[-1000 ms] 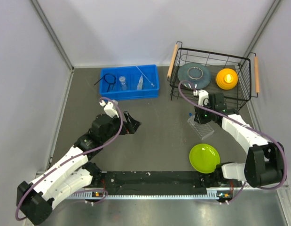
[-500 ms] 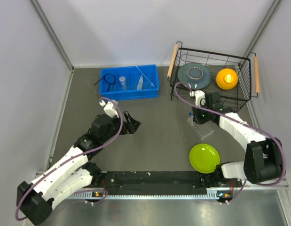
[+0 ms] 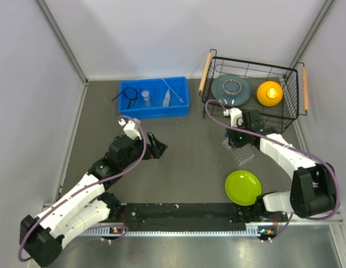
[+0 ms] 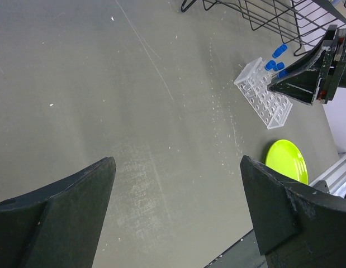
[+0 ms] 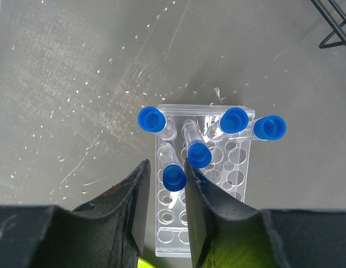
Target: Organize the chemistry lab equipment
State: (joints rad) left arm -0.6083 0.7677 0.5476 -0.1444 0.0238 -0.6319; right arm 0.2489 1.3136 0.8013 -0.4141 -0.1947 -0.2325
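Tubes [image 5: 174, 176]: five blue caps in rack [image 5: 235, 187], countable from right wrist only.

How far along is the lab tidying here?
Done: five blue-capped tubes sit in the rack; ring, jar and packet lie in the blue bin. In hand: the right gripper's jaws bracket one tube in the rack, grip unclear. Left: perhaps the rack itself, on the table outside the bin. Left gripper: open.

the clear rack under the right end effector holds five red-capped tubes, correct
Not quite: the tubes are blue-capped, not red-capped. The right wrist view shows the clear rack under the right end effector holding five of them.
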